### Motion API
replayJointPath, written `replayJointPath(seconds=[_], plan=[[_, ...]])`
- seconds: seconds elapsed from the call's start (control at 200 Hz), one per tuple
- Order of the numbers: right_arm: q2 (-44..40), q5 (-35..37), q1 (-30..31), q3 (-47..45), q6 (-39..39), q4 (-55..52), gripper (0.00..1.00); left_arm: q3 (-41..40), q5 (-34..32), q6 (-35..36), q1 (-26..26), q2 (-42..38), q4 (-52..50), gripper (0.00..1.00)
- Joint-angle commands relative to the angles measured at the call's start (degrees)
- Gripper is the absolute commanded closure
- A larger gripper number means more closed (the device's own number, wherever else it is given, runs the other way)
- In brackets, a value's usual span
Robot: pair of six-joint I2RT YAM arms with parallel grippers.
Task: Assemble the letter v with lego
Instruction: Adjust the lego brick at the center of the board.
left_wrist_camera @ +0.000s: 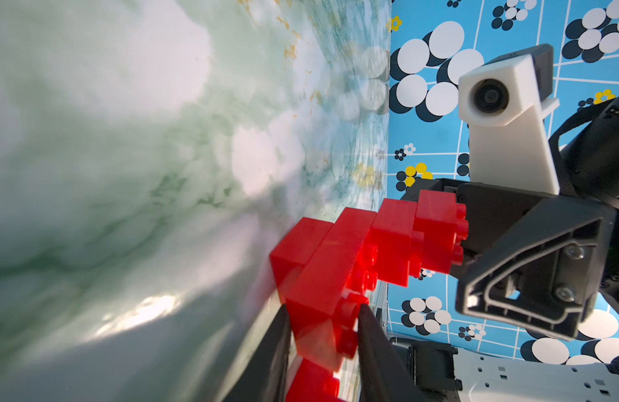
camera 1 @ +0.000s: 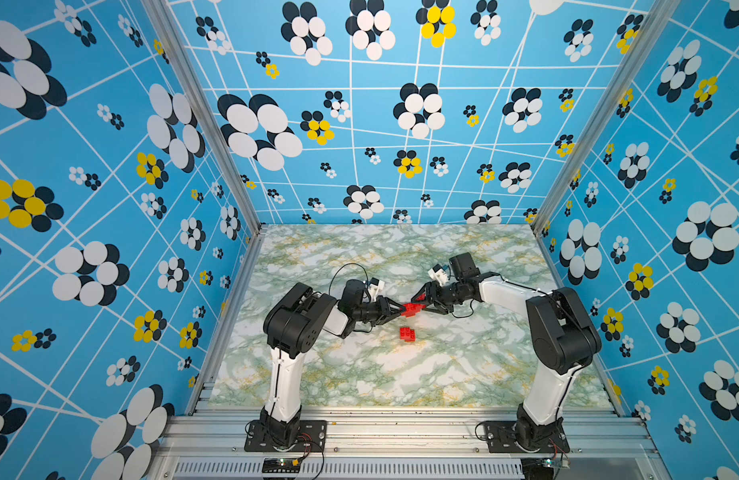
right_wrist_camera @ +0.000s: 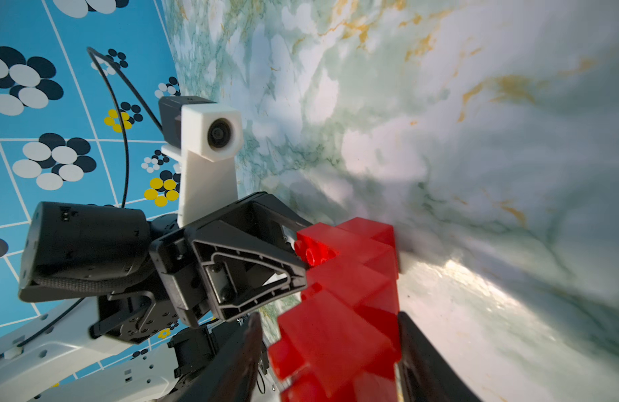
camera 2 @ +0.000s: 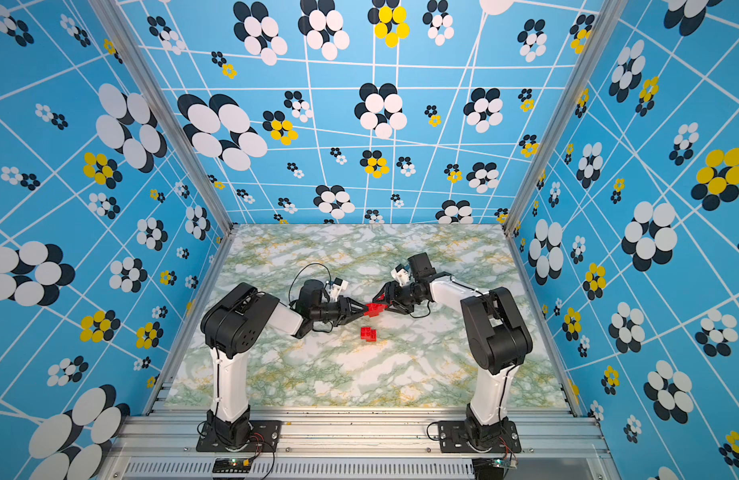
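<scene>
A stepped assembly of joined red lego bricks point(camera 1: 411, 308) hangs just above the marble table, between both arms. My left gripper point(camera 1: 402, 310) comes in from the left and is shut on one end of it. In the left wrist view its fingers point(left_wrist_camera: 374, 348) pinch the lego point(left_wrist_camera: 335, 264). My right gripper point(camera 1: 420, 301) straddles the other end. In the right wrist view it point(right_wrist_camera: 334, 358) stands open around the lego point(right_wrist_camera: 339, 334), with a gap showing at one finger point(right_wrist_camera: 247, 351). A smaller clump of red lego point(camera 1: 407, 333) lies on the table just in front.
The green-veined marble table point(camera 1: 359, 374) is walled in by blue flowered panels at the back and on both sides. An aluminium rail point(camera 1: 401, 428) with both arm bases runs along the front. A black cable point(camera 1: 347, 270) loops over the left wrist.
</scene>
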Motion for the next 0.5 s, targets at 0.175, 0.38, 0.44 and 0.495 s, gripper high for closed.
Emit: replayJointPath(seconds=[0.175, 0.38, 0.44, 0.495], plan=[[1.2, -2.5, 0.2, 1.1, -3.1, -4.6, 0.32, 2.9, 2.3, 4.6, 0.9, -0.6, -6.5, 0.68], [0.8, -5.0, -1.0, -1.1, -0.5, 0.5, 0.31, 3.2, 2.2, 4.5, 0.8, -0.3, -6.6, 0.68], [0.8, -5.3, -1.1, -1.7, 0.0, 1.4, 0.31, 2.9, 2.2, 4.1, 0.8, -0.1, -5.8, 0.68], [0.8, -5.5, -1.1, -2.1, 0.2, 2.0, 0.32, 2.7, 2.3, 3.6, 0.7, 0.1, -5.1, 0.68]])
